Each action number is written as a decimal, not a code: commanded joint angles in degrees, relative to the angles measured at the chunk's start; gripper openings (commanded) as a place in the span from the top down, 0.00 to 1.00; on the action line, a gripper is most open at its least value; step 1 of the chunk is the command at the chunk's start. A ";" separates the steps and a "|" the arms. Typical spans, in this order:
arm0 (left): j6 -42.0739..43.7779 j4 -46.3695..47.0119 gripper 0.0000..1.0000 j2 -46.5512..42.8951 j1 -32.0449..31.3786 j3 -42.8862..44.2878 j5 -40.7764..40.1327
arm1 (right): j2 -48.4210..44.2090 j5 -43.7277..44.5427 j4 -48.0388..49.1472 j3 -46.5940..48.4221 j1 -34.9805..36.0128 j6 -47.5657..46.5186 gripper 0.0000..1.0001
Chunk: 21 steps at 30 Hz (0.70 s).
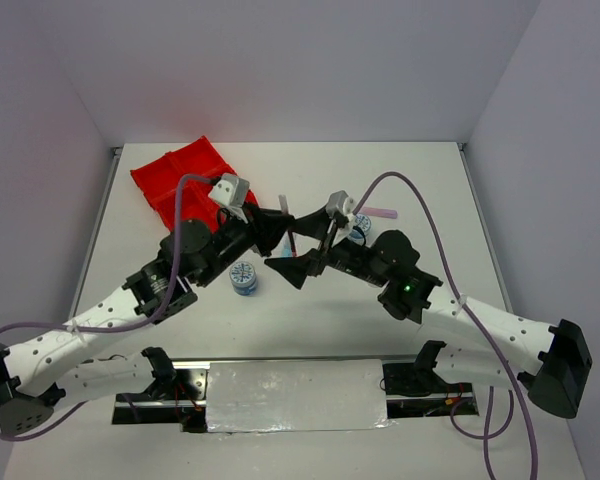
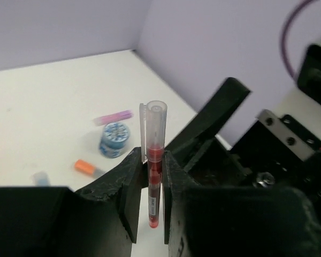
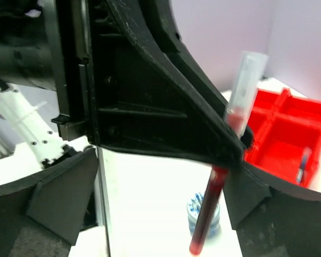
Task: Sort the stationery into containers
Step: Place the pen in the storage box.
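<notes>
Red 4-compt tray (image 3: 278, 142): one thin bluish stick (image 3: 303, 165) lying in one compt. L gripper (image 2: 153, 176) clamped on red pen (image 2: 155, 128), pen upright. R gripper (image 3: 160, 176) jaws wide apart, gripping nothing.

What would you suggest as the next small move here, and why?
Probably draw the right gripper straight back from the red pen. Its jaws stand wide open on either side of the pen, while the left gripper is clamped on the pen's shaft. Clearing the right fingers should let the left arm carry the pen to the red tray.
</notes>
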 commanded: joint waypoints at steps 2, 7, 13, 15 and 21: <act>-4.03 -5.66 1.00 1.79 6.27 2.63 -11.85 | -0.91 0.01 4.97 -3.02 -2.49 2.63 0.00; -7.20 -6.19 1.00 7.41 17.06 5.44 -12.11 | 1.10 5.46 3.22 -5.75 -8.99 4.82 0.00; -7.55 1.26 1.00 18.48 27.28 6.41 -15.53 | 2.16 11.44 6.64 -9.71 -10.93 7.46 0.00; -8.60 3.65 1.00 22.86 29.30 6.24 -17.20 | 1.73 10.74 6.12 -9.19 -11.02 7.38 0.00; -11.59 11.39 1.00 35.60 37.03 8.42 -13.96 | -0.91 8.99 4.62 -8.83 -10.93 7.46 0.00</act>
